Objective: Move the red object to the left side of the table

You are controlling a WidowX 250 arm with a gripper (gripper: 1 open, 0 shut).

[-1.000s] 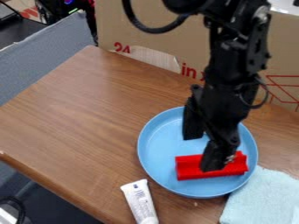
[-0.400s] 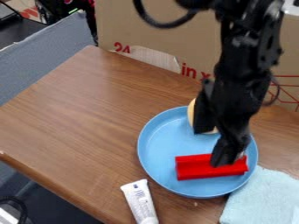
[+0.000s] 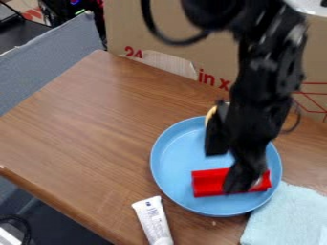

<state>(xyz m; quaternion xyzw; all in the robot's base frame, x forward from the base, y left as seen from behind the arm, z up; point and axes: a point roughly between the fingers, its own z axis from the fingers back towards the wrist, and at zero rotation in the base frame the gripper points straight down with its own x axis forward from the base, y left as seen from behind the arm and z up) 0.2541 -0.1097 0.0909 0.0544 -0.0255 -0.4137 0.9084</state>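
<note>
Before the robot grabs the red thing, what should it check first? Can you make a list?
1. Red object in sight, lying in the blue plate: ok.
2. Tool open: ok.
3. Tool straddling the red object: cannot tell, the arm hides the fingertips.
4. Bare table on the left to set it down: ok.
5. White tube and light blue cloth out of the way at the front: ok.
</note>
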